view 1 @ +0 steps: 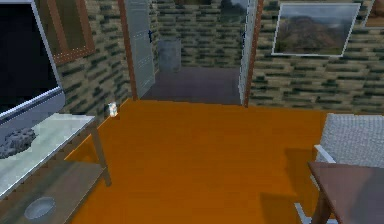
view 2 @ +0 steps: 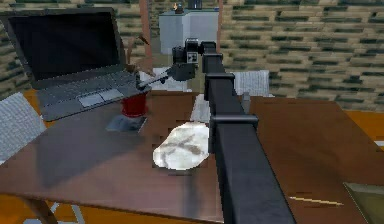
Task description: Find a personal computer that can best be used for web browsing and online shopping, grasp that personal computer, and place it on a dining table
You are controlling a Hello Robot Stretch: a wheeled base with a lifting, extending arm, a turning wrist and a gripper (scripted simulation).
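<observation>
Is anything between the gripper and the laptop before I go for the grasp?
Nothing visible stands between them: in the arm side view the gripper reaches the right edge of the laptop. A red cup stands on the table close below it; whether the gripper clears the cup cannot be told.

Soft, even light fills both views. The orange floor is brightest, with a faint shadow under the white table; the passage past the doorway lies dimmer.
</observation>
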